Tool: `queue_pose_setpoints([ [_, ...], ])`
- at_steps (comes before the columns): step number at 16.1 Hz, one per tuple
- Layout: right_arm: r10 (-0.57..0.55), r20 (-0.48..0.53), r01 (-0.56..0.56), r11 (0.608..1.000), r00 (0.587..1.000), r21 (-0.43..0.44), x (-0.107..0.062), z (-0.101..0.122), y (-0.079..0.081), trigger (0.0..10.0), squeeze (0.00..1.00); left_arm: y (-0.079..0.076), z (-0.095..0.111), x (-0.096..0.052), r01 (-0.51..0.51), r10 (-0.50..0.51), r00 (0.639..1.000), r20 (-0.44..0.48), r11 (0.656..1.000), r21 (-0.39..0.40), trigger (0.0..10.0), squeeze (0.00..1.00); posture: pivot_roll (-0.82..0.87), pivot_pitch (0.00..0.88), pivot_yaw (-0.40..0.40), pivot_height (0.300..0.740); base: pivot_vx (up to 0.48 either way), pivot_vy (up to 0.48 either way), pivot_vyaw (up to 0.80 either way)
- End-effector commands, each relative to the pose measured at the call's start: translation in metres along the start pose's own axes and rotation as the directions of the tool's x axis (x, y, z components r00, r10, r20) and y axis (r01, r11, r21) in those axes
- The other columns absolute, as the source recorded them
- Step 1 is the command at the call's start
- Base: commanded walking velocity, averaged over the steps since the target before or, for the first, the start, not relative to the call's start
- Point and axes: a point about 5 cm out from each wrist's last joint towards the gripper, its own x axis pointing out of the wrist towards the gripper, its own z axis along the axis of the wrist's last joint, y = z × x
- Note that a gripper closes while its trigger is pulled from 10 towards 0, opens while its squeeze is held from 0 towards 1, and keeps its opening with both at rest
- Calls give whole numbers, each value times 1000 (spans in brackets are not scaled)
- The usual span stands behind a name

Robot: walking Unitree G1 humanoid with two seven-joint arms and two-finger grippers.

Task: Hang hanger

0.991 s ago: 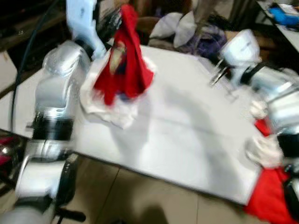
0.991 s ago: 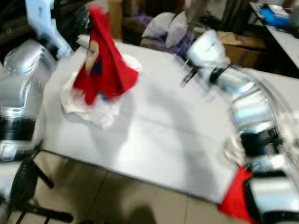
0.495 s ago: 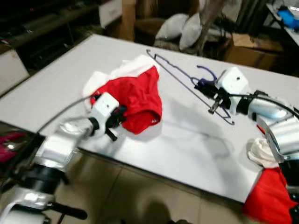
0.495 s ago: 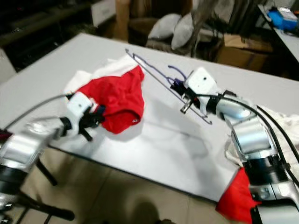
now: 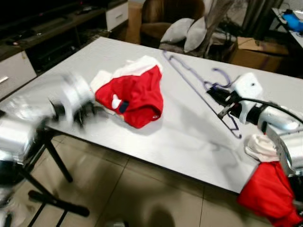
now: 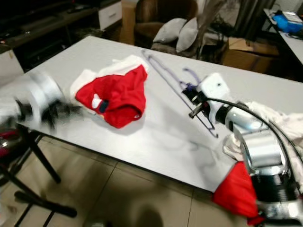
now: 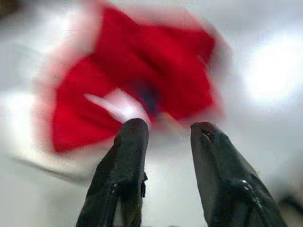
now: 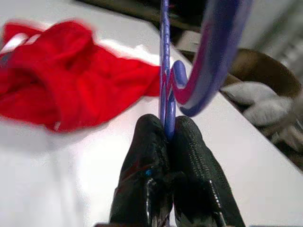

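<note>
Closest to me, my left gripper sits at the near-left edge of the white table, smeared by motion blur in the head views; on its wrist camera the two black fingers stand released with a clear gap and nothing between them; just past their tips lies the red and white garment, not touched. Farther along on my right, the right gripper is clenched on the purple wire hanger; its fingers press together on the thin neck just below the hook, which curls up right above the tips; the rest of the hanger runs away from that gripper over the tabletop toward the garment; beyond the table stand grey cushions on a brown chair.
</note>
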Motion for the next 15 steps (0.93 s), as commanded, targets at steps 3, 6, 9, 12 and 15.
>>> queue_pose_setpoints([
  [3, -157, 37, 150, 977, 987, 149, -6, 0, 18, 10000, 0, -16, 22, 16, -189, 236, 928, 289, 965, -182, 10000, 0, 23, 0, -33, 740, 0, 0, 0],
  [6, -170, 44, 159, 971, 984, 180, -6, 0, 39, 10000, 0, -57, 13, 33, -158, 233, 920, 316, 956, -245, 10000, 0, 21, 0, -42, 740, 0, 0, -683],
  [9, -47, 75, 35, 989, 996, 144, -7, 6, 48, 10000, 0, -67, 10, 40, -195, 267, 912, 310, 950, -245, 10000, 0, 14, 0, -44, 740, 0, 0, -800],
  [12, 37, 117, -45, 997, 992, 59, -11, 18, 27, 10000, 0, -52, 46, 26, -122, 189, 861, 473, 978, -168, 10000, 1000, 6, 0, -37, 740, 0, 0, -267],
  [15, 265, 114, -261, 964, 958, -45, -11, 25, 24, 10000, 0, -68, 65, 33, 9, -71, 886, 457, 991, 136, 10000, 1000, -2, 0, -25, 740, 0, 0, 0],
])
